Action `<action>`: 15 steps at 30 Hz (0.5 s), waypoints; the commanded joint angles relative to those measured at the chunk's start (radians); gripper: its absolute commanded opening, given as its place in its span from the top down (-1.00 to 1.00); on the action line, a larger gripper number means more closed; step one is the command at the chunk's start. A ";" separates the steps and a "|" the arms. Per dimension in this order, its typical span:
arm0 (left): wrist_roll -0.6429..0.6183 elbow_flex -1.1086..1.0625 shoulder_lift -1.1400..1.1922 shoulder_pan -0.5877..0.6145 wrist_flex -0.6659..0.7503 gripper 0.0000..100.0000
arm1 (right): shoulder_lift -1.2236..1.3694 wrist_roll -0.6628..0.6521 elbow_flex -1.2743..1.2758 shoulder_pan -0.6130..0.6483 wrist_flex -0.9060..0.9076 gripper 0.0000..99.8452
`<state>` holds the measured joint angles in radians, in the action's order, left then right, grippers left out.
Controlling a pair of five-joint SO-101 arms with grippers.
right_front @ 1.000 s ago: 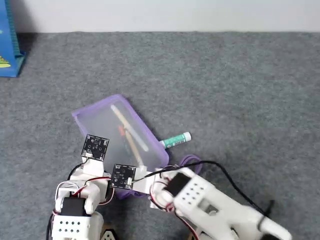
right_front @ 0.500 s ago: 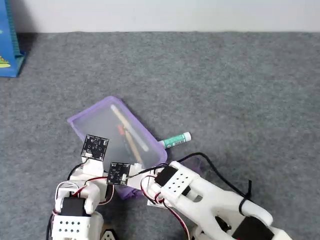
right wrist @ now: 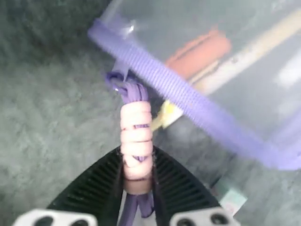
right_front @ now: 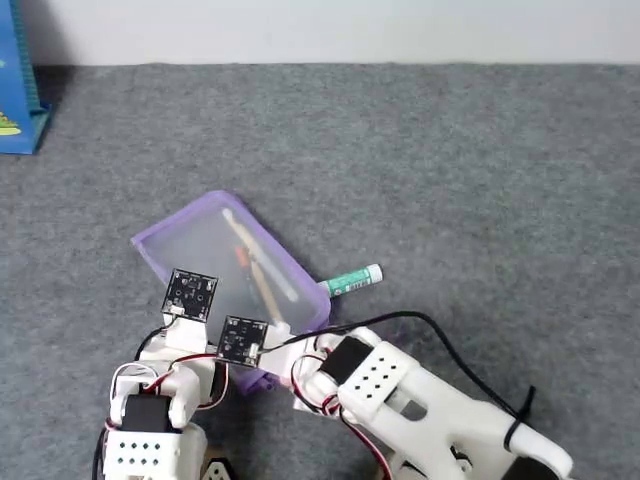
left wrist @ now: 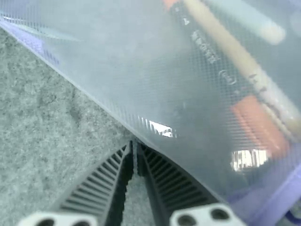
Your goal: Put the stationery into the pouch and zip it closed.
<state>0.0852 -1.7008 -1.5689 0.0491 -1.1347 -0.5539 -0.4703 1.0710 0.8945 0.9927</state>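
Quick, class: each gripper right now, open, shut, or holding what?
Left gripper: shut on nothing.
Right gripper: shut on the zip pull.

left arm [right_front: 158, 405]: jaws pinched shut | right arm [right_front: 400, 395]: jaws clamped (arms side by side)

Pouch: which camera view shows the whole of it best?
The high view: nearly the whole outline of the pouch shows. The left wrist view gives part of its clear side, the right wrist view its purple zip edge and pull.
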 commanded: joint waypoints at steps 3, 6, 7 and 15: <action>-0.005 0.054 -0.011 0.000 0.023 0.97 | -0.039 0.061 -0.011 -0.025 0.081 0.72; -0.005 0.054 -0.011 0.000 0.023 0.97 | -0.039 0.061 -0.020 -0.030 0.081 0.69; -0.005 0.054 -0.011 0.000 0.023 0.97 | -0.039 0.061 -0.021 -0.028 0.081 0.69; -0.005 0.054 -0.011 0.000 0.023 0.97 | -0.030 0.061 -0.021 -0.028 0.030 0.69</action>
<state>0.0852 -1.7008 -1.5689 0.0491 -1.1347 -0.5600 -0.4196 1.0710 0.8777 1.0495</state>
